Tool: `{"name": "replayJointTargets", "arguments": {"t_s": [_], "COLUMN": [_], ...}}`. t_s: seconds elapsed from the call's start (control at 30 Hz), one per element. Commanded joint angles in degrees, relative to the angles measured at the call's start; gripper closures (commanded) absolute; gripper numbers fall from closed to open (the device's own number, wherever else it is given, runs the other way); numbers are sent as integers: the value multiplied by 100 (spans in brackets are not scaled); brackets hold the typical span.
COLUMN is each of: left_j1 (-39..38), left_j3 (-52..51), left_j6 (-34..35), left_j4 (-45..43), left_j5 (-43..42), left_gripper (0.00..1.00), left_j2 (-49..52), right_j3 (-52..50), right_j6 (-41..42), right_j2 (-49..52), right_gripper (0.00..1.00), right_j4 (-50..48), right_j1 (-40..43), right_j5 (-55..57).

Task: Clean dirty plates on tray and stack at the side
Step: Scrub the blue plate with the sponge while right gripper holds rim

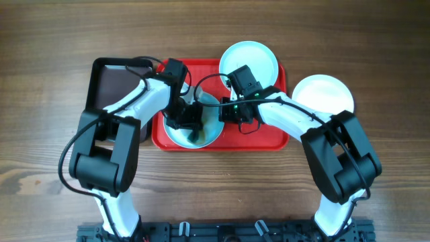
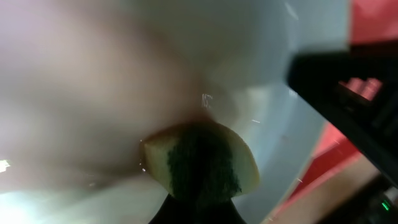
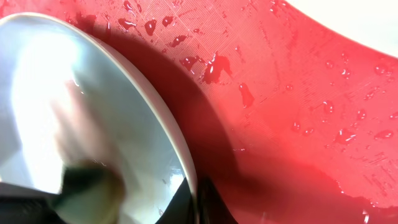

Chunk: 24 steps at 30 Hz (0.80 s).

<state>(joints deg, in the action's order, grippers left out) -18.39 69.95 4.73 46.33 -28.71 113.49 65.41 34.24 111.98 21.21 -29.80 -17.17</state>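
**Both grippers on the same plate, in the tray**

- Left gripper (image 1: 193, 126): jaws clamped on a sponge (image 2: 202, 163), yellow foam with a green scouring face. The sponge is pressed against the inside of the turquoise plate (image 1: 209, 129).
- Right gripper (image 1: 227, 115): jaws closed on that plate's right rim, one finger inside the rim and one outside, per the right wrist view.
- The turquoise plate sits in the front-left part of the red tray (image 1: 265, 134). It throws a broad shadow on the tray under the gripped edge; can't tell if that edge is lifted off.
- Plate surface looks wet and glossy. Left wrist view shows a pinkish cast on part of it, too blurred to call a smear.
- Tray floor is wet, with droplets scattered across it in the right wrist view.
- Second turquoise plate (image 1: 252, 57): at the tray's back-right corner, overhanging the back rim. Looks clean from overhead.
- White plate (image 1: 322, 94): on the table just beside the tray's right edge, apart from the other two. Nothing is stacked on it.
- Black tray (image 1: 111, 81): against the red tray's left side, partly under the left arm
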Motion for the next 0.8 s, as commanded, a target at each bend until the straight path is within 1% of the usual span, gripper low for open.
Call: {"name": "replayJointTargets", "arguments": {"t_s": [0.0,0.23,0.3,0.4,0.47,0.53,0.67,0.7,0.77], "left_j1": [-83,-83,-83,-72,-57,-13,59,72,72], "left_j3": [-149,-149,-149,-149,-146,-127,-26,22,66], "left_j6": [-433,-358,-13,748,1335,2033,2680,2955,3407], "left_j4": [-326,-1703,-2004,-2157,-2004,-1495,-586,-251,205], "left_j5": [-706,-651,-249,966,1963,2914,3731,4081,4511], "left_gripper": [96,96,96,96,96,96,96,96,96], "left_j2": [219,219,219,219,219,188,157,157,157], "right_j3": [-17,-17,-17,-17,-17,-17,-17,-17,-17], "right_j6": [26,28,31,33,31,31,33,33,31], "right_j2": [186,186,186,186,186,186,186,186,186], "right_gripper": [96,96,96,96,96,96,96,96,96], "right_j4": [48,48,46,44,44,44,31,26,26], "right_j1": [24,24,24,24,24,24,24,24,24], "right_j5": [11,13,13,15,15,15,13,13,13]}}
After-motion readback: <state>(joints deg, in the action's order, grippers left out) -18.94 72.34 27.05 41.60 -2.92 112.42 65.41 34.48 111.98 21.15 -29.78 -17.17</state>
